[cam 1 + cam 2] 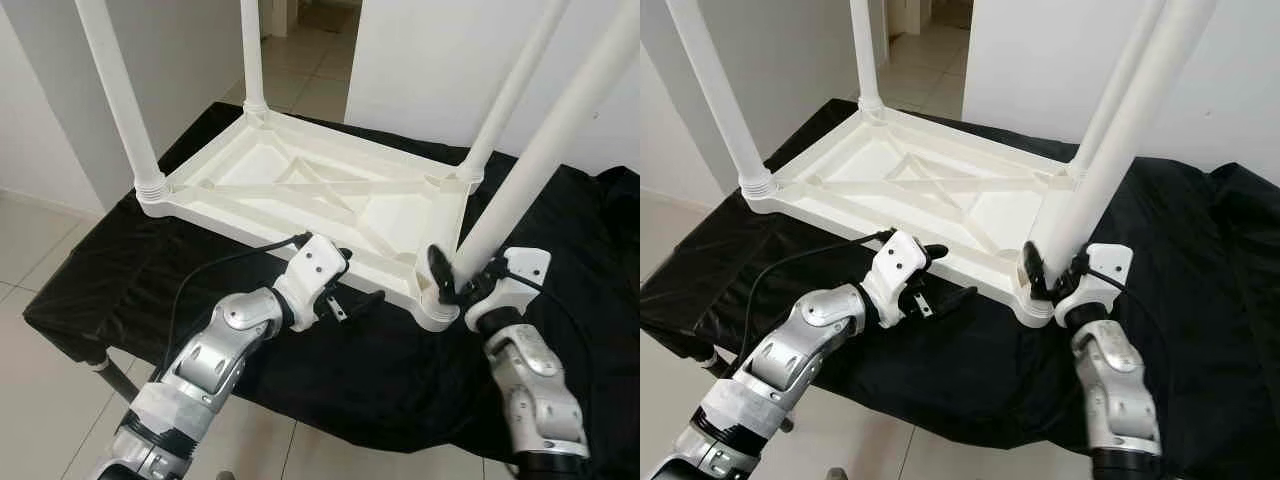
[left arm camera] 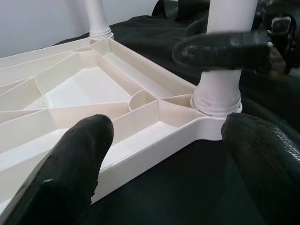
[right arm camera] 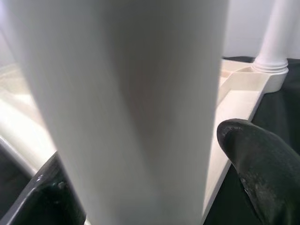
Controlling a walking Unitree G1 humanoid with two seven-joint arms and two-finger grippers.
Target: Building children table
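Note:
A white plastic children's table (image 1: 300,190) lies upside down on a black cloth (image 1: 150,280), with its legs pointing up. My right gripper (image 1: 455,278) is open around the near right leg (image 1: 540,150), just above its socket at the table corner (image 1: 437,312). In the right wrist view that leg (image 3: 131,103) stands between the black fingers (image 3: 258,164). My left gripper (image 1: 352,280) is open at the near rim of the table, left of that corner. In the left wrist view one of its fingers (image 2: 65,178) is over the rim and the other is over the cloth.
The cloth covers a low stand whose near edge drops to a tiled floor (image 1: 40,400). Three other legs rise at the far left (image 1: 120,100), the back (image 1: 252,50) and the far right (image 1: 515,85). White walls stand behind, and bunched cloth (image 1: 610,210) lies at the right.

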